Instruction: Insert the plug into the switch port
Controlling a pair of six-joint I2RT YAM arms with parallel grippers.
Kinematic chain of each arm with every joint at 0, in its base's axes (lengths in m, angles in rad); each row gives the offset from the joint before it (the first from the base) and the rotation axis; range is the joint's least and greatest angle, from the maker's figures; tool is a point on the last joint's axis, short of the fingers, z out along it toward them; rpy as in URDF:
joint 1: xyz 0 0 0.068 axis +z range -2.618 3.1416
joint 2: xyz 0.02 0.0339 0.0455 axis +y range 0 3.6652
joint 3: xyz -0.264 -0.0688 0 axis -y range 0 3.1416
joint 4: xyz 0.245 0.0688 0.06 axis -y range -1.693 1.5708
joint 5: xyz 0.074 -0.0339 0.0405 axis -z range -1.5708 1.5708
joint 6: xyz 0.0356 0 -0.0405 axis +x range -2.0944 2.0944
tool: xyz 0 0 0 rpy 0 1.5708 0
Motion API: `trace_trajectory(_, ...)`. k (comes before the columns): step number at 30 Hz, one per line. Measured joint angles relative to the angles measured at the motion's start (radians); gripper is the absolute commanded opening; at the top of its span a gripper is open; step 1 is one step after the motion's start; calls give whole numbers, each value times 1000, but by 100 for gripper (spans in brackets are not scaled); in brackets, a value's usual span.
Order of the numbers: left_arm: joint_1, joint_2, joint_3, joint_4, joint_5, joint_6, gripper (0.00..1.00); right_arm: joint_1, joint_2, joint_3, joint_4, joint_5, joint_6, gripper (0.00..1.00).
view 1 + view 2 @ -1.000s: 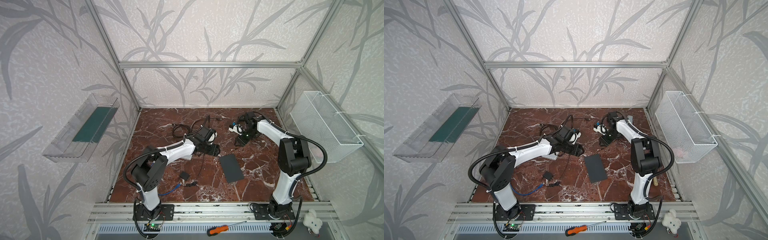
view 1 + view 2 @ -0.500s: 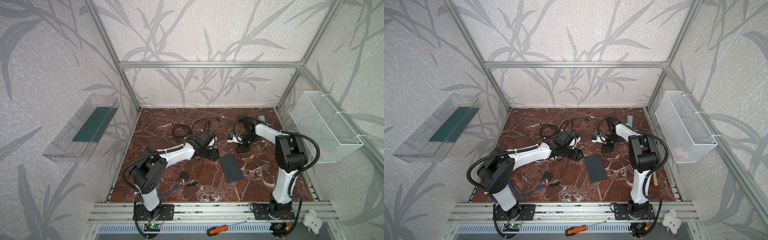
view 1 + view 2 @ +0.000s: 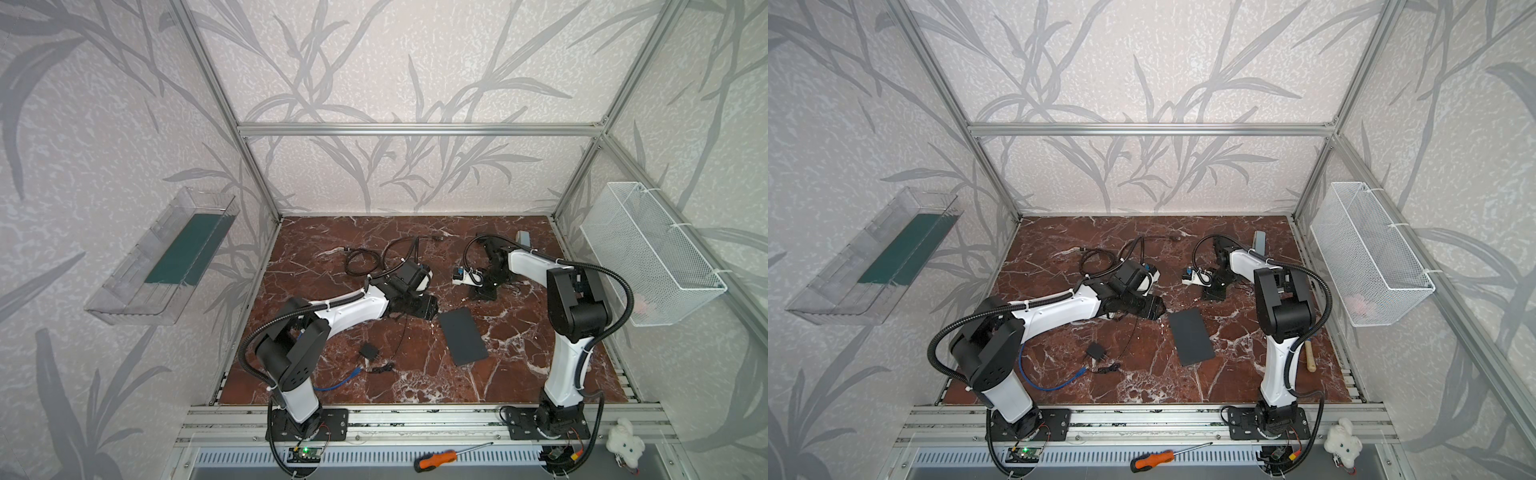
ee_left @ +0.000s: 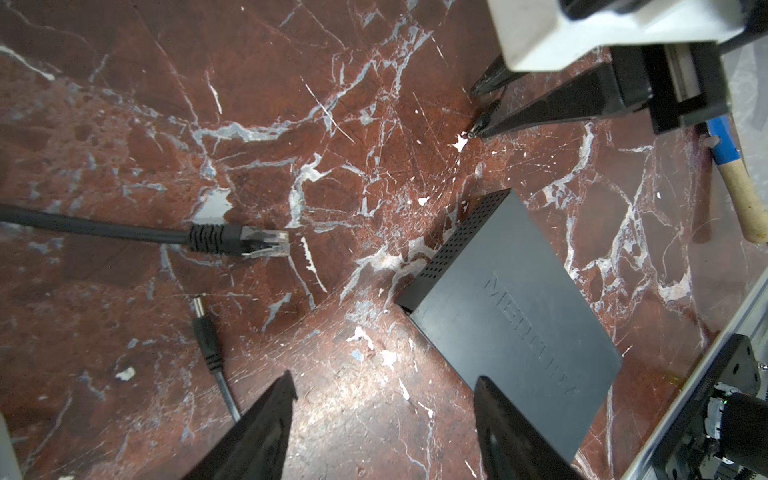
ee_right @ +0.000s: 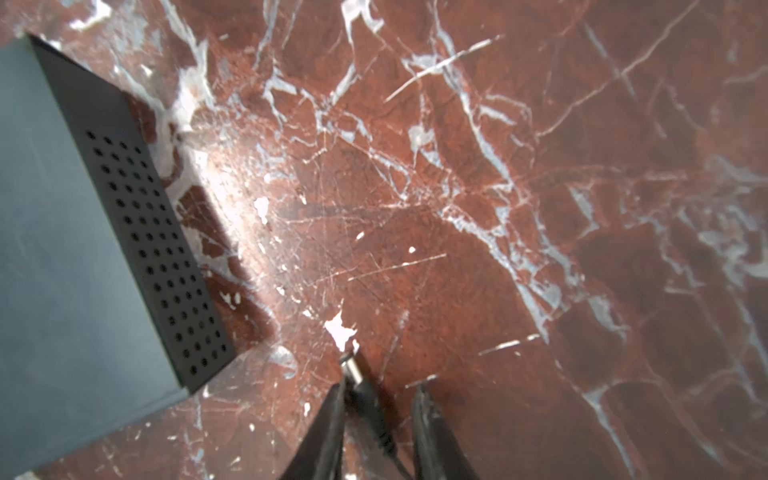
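Plug (image 5: 360, 388) between right fingers (image 5: 328, 424) shows in wrist views, not top views.

Left claw (image 4: 385, 377) jaws wide apart, nothing between them, above marble table (image 4: 124, 104). Barrel plug (image 4: 203, 320) on thin cord lies beside one finger. Black network cable (image 4: 232, 242) near. Dark slab (image 4: 511, 316) partly behind the other finger.
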Motion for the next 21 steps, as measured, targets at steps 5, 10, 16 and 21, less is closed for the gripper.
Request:
trace_trajectory(5, 0, 0, 5, -35, -11, 4, 70, -2, -14, -31, 37, -16, 9, 6)
trace_trajectory(10, -19, -8, 10, -80, -3, -14, 72, -2, -69, -97, 68, -2, 100, 4)
trace_trajectory(16, -137, -8, 46, -129, -8, -87, 73, 39, -254, -197, 78, 84, 382, 4)
trace_trajectory(21, -196, 0, 46, -121, -13, -193, 72, 84, -404, -279, 79, 142, 631, 4)
